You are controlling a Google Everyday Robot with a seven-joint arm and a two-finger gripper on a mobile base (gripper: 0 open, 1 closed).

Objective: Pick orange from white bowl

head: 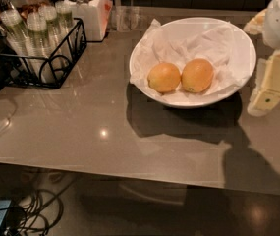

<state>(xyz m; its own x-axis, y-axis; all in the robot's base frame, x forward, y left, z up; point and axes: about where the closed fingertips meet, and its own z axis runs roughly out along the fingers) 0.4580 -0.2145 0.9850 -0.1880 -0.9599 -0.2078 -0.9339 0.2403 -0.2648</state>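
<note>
The white bowl (pixel 238 43), lined with crumpled white paper, stands on the grey table right of centre. Two fruits lie side by side in it. The orange (pixel 197 75), the larger and more oval one, is on the right. A rounder, smaller orange (pixel 163 77) touches its left side. My gripper (pixel 265 100) hangs at the right edge of the view, just right of the bowl's rim and above the table. It is apart from the orange and holds nothing that I can see.
A black wire rack (pixel 51 58) with several capped bottles stands at the back left. A white jar (pixel 88 11) stands behind it. The table's front edge (pixel 105 168) runs across the lower part, with cables (pixel 36 215) on the floor below.
</note>
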